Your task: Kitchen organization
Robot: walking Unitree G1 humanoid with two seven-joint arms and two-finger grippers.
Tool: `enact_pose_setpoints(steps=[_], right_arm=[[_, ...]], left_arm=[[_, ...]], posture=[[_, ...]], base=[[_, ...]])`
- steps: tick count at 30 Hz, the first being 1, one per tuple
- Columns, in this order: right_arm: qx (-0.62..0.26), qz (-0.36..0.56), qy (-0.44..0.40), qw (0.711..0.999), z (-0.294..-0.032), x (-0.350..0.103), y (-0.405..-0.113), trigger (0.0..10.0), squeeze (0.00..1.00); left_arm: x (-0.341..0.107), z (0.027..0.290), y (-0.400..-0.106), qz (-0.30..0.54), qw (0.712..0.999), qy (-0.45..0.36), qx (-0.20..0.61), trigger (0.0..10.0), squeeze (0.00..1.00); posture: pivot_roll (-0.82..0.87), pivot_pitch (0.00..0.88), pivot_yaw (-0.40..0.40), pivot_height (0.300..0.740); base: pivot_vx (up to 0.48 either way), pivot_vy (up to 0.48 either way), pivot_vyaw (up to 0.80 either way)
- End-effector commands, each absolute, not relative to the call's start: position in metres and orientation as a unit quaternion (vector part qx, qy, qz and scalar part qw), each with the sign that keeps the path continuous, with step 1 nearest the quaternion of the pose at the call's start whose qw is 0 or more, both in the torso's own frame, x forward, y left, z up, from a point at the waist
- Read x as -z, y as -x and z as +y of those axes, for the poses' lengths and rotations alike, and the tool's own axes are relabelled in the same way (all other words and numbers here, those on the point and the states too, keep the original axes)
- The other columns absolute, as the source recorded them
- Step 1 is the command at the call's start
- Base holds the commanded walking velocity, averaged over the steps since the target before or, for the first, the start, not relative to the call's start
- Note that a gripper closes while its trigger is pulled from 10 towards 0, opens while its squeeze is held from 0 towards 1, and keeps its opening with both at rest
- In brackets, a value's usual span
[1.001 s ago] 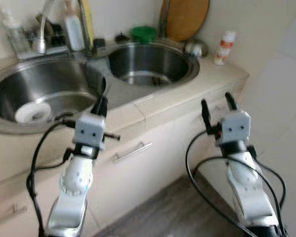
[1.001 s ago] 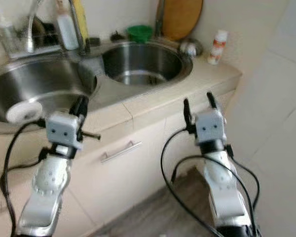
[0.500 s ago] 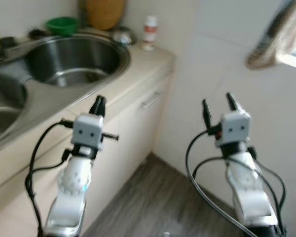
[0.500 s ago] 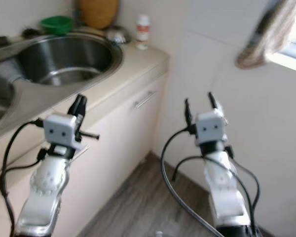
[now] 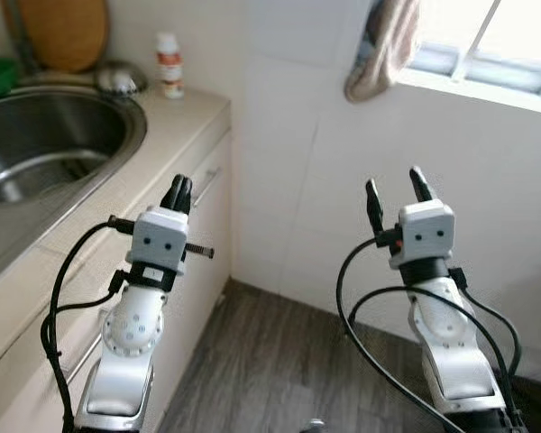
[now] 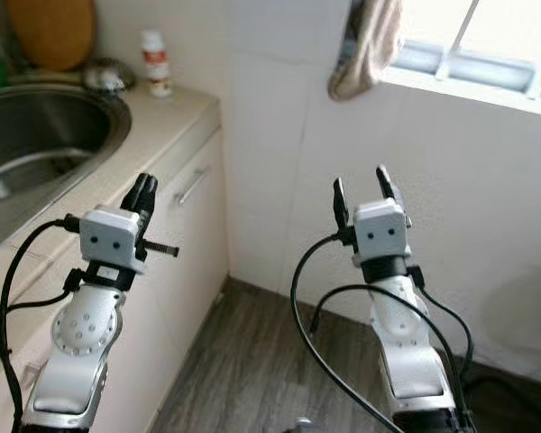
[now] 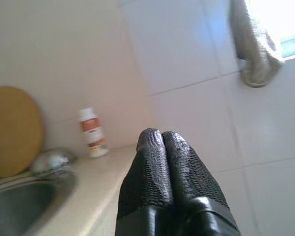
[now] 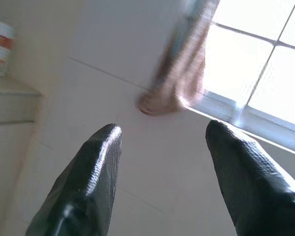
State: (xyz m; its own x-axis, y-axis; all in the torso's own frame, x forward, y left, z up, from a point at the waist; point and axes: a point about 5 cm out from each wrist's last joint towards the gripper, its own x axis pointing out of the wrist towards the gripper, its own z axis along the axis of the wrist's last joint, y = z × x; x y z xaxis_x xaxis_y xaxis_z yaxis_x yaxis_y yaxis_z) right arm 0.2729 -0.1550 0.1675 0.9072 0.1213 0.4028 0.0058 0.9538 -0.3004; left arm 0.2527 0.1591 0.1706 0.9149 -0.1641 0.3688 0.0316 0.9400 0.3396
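The left gripper (image 5: 179, 191) is clenched with nothing inside, raised beside the beige stone counter (image 5: 153, 135). The right gripper (image 5: 397, 191) is released and empty, in front of the white tiled wall (image 5: 288, 135). A small white bottle with orange label (image 5: 169, 66) stands on the counter corner, near the round steel sink (image 5: 45, 153). A beige cloth (image 5: 383, 50) hangs by the window.

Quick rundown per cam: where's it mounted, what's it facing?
Left eye, head: down at sink, counter corner, white bottle; left gripper, right gripper raised.
Right eye, head: same scene.
Left wrist: along shut fingers toward bottle, cutting board.
Right wrist: between open fingers at hanging towel, window.
Shared: bottle and towel.
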Motion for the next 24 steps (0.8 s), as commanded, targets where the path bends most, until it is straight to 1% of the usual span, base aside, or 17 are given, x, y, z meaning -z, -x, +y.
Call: enact_pose_setpoints(steps=[1,20,23,24], right_arm=[[-0.015,-0.209,0.160,0.965,-0.1621,-0.1666,-0.2733,10.0,0.00],[0.000,-0.197,0.174,0.965,-0.1654,-0.1628,-0.2771,10.0,0.00],[0.000,-0.195,0.174,0.965,-0.1654,-0.1621,-0.2776,10.0,0.00],[-0.002,-0.192,0.180,0.965,-0.1646,-0.1615,-0.2782,10.0,0.00]], left_arm=[[-0.1690,0.1526,-0.2534,-0.198,0.964,-0.167,0.063,10.0,0.00],[-0.1665,0.1505,-0.2537,-0.196,0.965,-0.163,0.066,10.0,0.00],[-0.1662,0.1501,-0.2536,-0.196,0.965,-0.163,0.065,10.0,0.00],[-0.1667,0.1503,-0.2534,-0.198,0.965,-0.159,0.064,10.0,0.00]], posture=[[-0.03,0.008,-0.055,0.740],[-0.03,0.000,-0.056,0.740],[-0.03,0.000,-0.058,0.740],[-0.03,0.000,-0.058,0.740]], base=[[0.000,-0.480,-0.80],[0.000,-0.478,-0.80],[0.000,-0.300,-0.79],[0.000,0.000,0.00]])
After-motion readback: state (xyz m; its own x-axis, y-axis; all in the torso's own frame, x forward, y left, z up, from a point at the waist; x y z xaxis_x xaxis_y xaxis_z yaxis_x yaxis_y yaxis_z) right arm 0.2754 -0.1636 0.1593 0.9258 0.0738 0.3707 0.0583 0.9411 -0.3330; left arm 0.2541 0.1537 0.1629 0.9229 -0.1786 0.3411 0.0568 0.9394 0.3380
